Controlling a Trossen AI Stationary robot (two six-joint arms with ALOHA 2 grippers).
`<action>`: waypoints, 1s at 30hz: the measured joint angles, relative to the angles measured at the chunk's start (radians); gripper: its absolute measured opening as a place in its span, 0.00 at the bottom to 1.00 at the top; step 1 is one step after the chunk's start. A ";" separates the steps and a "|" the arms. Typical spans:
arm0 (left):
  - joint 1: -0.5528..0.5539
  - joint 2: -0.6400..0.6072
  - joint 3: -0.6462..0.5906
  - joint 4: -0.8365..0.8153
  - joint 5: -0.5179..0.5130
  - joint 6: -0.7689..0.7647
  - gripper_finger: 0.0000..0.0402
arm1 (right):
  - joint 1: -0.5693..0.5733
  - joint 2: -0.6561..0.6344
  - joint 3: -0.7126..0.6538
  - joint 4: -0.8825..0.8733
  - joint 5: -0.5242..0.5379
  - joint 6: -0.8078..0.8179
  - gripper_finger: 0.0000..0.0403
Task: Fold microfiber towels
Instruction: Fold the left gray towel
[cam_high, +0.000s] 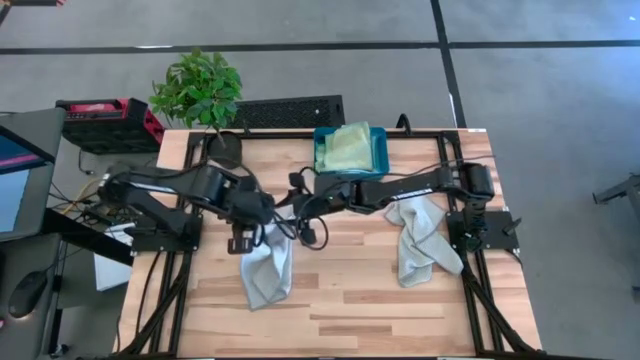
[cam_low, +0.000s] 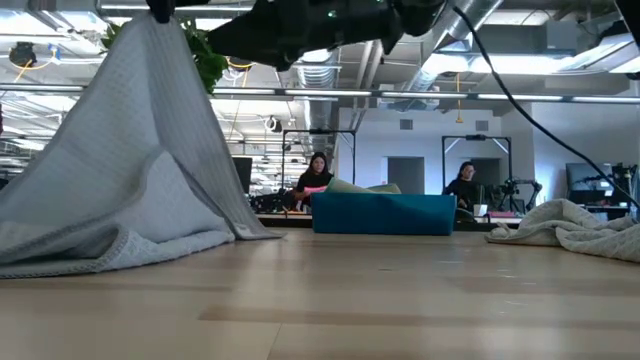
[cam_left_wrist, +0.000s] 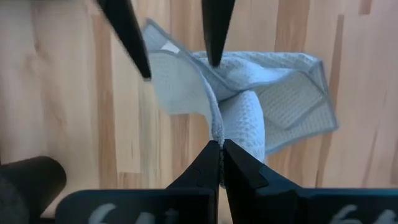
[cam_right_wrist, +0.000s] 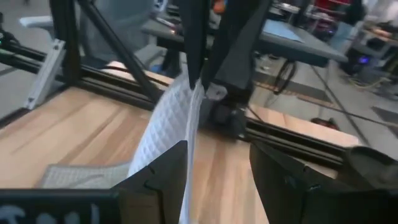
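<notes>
A light blue towel (cam_high: 266, 268) is raised at one point and drapes like a tent in the low view (cam_low: 140, 170). Its lower part lies on the table. My left gripper (cam_left_wrist: 219, 148) is shut on its raised top, near the table's middle (cam_high: 260, 230). My right gripper (cam_right_wrist: 217, 171) reaches in from the right (cam_high: 292, 222) and is open. Its fingers stand on either side of the towel's hanging edge (cam_right_wrist: 180, 118), just below the left gripper. A pale grey towel (cam_high: 420, 240) lies crumpled at the right. A light green towel (cam_high: 350, 148) lies in the teal bin (cam_high: 380, 150). My left gripper pinches a bunched-up part of the light blue towel (cam_left_wrist: 217, 132) between its two fingers, from above, pointing down. The cloth hangs below the fingers and spreads out. Its lower part (cam_left_wrist: 292, 106) rests on the table.
A potted plant (cam_high: 200, 95) stands at the table's far left corner. The teal bin is at the far edge in the middle. Bare wood lies toward the near edge (cam_high: 340, 320). People sit at desks in the room behind (cam_low: 318, 175).
</notes>
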 joint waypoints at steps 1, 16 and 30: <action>0.000 0.010 0.000 0.001 0.007 0.009 0.00 | -0.001 0.009 0.010 -0.005 -0.010 0.000 0.49; 0.006 0.023 0.053 -0.003 -0.087 -0.010 0.00 | -0.019 0.037 0.049 -0.074 -0.129 0.000 0.49; -0.003 0.023 0.357 -0.063 -0.137 -0.020 0.00 | -0.042 0.036 0.049 -0.283 -0.081 0.000 0.49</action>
